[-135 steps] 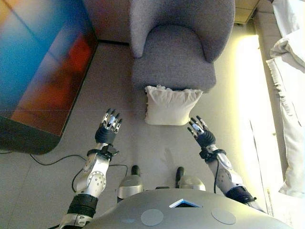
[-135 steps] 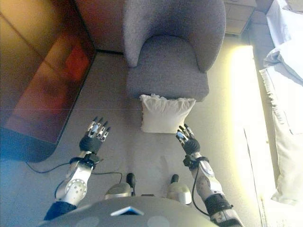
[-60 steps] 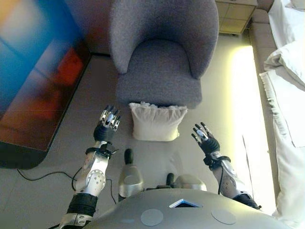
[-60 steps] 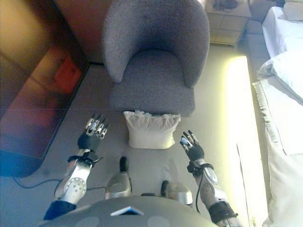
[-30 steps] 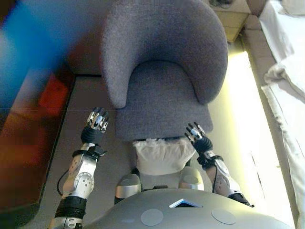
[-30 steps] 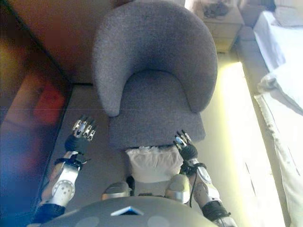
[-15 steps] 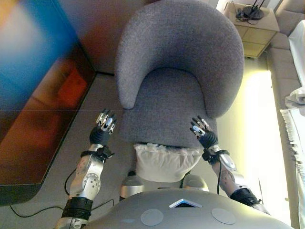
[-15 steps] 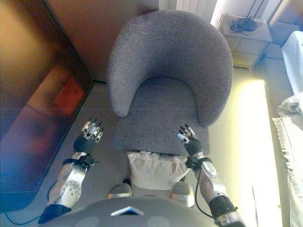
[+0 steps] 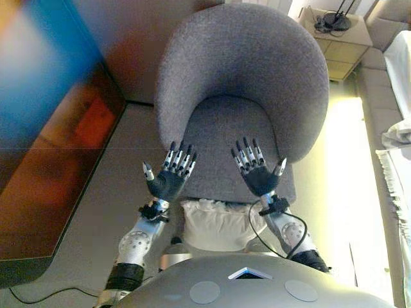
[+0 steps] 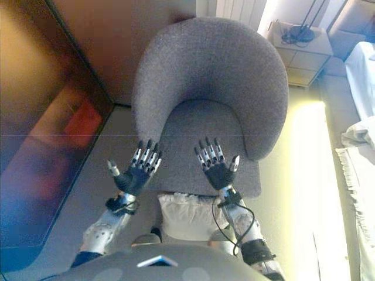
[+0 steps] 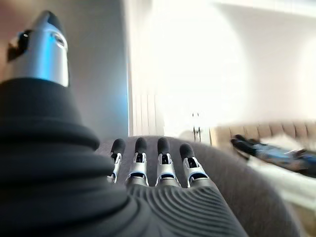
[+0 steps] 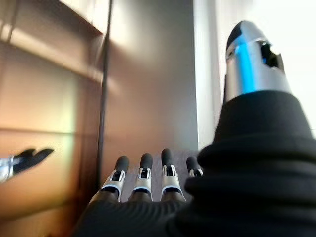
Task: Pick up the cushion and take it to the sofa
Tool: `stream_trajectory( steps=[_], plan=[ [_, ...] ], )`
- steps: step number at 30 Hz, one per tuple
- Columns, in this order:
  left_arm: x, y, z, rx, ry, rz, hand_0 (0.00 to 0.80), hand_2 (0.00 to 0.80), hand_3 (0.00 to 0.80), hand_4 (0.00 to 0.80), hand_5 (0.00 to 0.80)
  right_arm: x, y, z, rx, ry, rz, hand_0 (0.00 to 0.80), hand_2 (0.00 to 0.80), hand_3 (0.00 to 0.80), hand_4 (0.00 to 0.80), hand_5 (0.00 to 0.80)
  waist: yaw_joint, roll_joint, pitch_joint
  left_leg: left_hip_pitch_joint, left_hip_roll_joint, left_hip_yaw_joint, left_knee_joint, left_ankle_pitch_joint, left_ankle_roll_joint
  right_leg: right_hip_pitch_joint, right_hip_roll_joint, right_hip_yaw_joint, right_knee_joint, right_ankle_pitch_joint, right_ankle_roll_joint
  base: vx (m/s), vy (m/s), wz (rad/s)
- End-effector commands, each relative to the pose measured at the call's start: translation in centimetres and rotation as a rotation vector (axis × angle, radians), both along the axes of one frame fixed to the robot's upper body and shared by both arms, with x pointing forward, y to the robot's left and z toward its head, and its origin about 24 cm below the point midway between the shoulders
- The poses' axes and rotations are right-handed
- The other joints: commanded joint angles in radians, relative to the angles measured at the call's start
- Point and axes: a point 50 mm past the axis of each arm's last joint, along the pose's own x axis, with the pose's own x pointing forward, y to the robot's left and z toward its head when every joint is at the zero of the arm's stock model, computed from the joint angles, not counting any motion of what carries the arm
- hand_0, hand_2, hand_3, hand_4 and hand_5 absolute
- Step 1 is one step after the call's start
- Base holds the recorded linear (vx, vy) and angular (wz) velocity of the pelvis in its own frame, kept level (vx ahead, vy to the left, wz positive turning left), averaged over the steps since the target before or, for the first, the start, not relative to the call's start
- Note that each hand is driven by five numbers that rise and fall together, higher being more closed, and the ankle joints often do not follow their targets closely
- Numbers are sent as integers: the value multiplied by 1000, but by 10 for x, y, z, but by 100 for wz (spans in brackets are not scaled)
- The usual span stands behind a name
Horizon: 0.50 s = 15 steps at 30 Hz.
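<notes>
A white frilled cushion (image 9: pixel 218 223) lies on the floor against the front of the grey armchair (image 9: pixel 241 83), just ahead of my body. Both hands are raised above it, over the front of the chair's seat. My left hand (image 9: pixel 168 181) is open with its fingers spread and straight. My right hand (image 9: pixel 257 174) is open the same way, a little to the right. Neither hand touches the cushion. In the left wrist view, the straight fingers (image 11: pixel 160 165) point towards the chair's back; the right wrist view shows fingers (image 12: pixel 143 175) just as straight.
A large dark screen (image 9: pixel 51 128) stands along the left. A small bedside cabinet (image 9: pixel 337 38) with cables on it sits at the far right behind the chair. White bedding (image 9: pixel 398 138) lies along the right edge, with a strip of lit floor (image 9: pixel 343 173) between.
Both hands have come up and inward from the sides of the chair and now stand side by side over the seat's front, fingers spread. The cushion has not moved.
</notes>
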Motion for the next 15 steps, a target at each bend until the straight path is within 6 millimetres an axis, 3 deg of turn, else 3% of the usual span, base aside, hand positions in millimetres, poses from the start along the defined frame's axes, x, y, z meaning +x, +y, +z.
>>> stream_trajectory(
  steps=[1, 15],
  plan=[
    [7, 10, 8, -34, -97, 26, 0, 0, 0, 0, 0, 8, 1, 20, 93, -133, -22, 0, 0, 0, 0, 0, -4, -5, -20, -32, 24, 28, 17, -6, 32, -18, -47, -39, 22, 24, 8, 42, -22, -3],
    [8, 10, 9, -24, -86, 10, 0, 0, 0, 0, 0, 3, 1, 13, 38, -107, 0, 0, 0, 0, 0, 0, -1, -9, -24, -30, 29, 37, 20, 1, 28, -3, -34, -32, 23, 6, -4, 27, -1, -1]
  ],
)
